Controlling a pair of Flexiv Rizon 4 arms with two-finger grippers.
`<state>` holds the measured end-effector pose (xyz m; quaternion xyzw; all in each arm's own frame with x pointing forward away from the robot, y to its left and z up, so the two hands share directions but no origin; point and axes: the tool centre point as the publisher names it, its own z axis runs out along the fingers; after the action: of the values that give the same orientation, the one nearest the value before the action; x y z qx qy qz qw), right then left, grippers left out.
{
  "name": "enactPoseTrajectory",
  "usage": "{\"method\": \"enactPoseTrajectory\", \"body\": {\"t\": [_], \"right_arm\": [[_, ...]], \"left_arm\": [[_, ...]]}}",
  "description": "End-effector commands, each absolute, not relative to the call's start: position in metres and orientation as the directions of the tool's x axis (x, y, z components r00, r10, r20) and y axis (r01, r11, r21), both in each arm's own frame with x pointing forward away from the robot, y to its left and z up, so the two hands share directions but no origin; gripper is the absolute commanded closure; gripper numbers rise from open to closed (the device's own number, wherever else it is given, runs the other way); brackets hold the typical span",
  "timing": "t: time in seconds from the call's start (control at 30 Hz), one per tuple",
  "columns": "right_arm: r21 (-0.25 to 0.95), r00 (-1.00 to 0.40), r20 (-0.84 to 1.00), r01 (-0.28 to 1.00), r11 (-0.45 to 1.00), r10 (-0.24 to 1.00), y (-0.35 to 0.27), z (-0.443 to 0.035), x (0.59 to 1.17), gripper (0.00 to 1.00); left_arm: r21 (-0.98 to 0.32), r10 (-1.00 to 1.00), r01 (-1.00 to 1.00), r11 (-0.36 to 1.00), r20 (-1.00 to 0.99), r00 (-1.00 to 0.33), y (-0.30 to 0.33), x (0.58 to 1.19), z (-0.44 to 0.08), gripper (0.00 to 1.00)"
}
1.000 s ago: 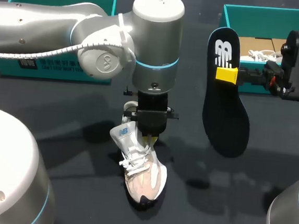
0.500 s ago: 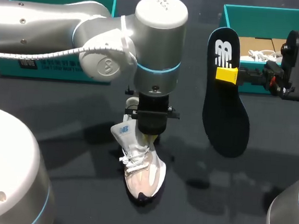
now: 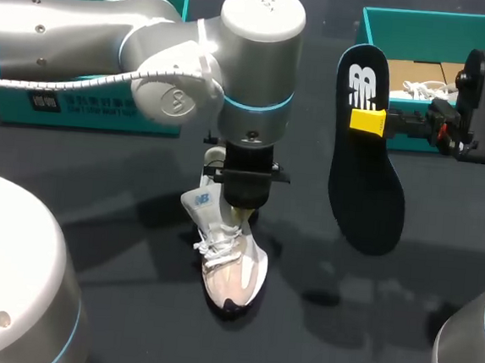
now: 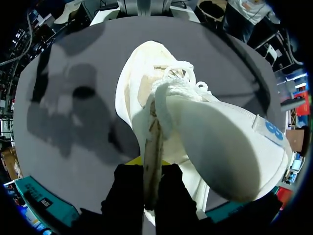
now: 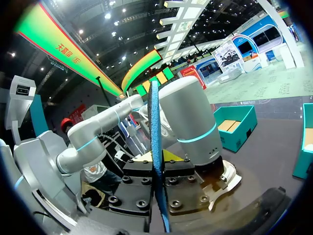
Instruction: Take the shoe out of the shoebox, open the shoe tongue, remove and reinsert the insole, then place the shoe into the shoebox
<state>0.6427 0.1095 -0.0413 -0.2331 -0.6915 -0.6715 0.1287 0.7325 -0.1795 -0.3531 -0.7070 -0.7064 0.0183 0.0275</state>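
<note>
A white and beige shoe (image 3: 229,261) lies on the dark table, toe toward the front edge. My left gripper (image 3: 241,215) stands straight over its opening, shut on the side edge of the shoe's upper, which runs up between the black fingers with a yellow tip (image 4: 138,161) beside it. The laces (image 4: 182,85) bunch ahead of the gripper. My right gripper (image 3: 375,123) is shut on the dark insole (image 3: 364,171) and holds it in the air at the right. In the right wrist view the insole (image 5: 155,142) shows edge-on between the fingers of that gripper (image 5: 157,164).
A teal shoebox (image 3: 409,24) with paper and white laces inside stands at the back right, behind my right gripper. A second teal box part (image 3: 97,1) sits at the back left, behind my left arm (image 3: 110,42). Bare table lies between shoe and insole.
My left gripper has pulled the shoe's side edge slightly back, and the shoe has shifted a little with it. The right arm and the insole have stayed still.
</note>
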Motion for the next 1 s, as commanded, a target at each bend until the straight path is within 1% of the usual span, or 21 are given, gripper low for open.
{"method": "enactPoseTrajectory", "body": {"t": [0.03,0.23,0.47,1.0], "right_arm": [[0.869,-0.858,0.491,0.496,-0.01,0.15,0.111,-0.042,0.643,1.0],[0.869,-0.858,0.491,0.496,-0.01,0.15,0.111,-0.042,0.643,1.0],[0.869,-0.858,0.491,0.496,-0.01,0.15,0.111,-0.042,0.643,1.0],[0.869,-0.858,0.491,0.496,-0.01,0.15,0.111,-0.042,0.643,1.0]], "left_arm": [[-0.068,1.0,0.998,-0.011,0.014,0.012,-0.184,0.737,-0.354,1.0],[-0.066,0.999,0.997,-0.03,0.01,0.03,-0.19,0.742,-0.358,1.0],[-0.098,0.999,0.994,-0.049,0.004,0.049,-0.198,0.749,-0.367,1.0],[-0.151,0.996,0.985,-0.089,-0.021,0.086,-0.204,0.725,-0.382,1.0]]}}
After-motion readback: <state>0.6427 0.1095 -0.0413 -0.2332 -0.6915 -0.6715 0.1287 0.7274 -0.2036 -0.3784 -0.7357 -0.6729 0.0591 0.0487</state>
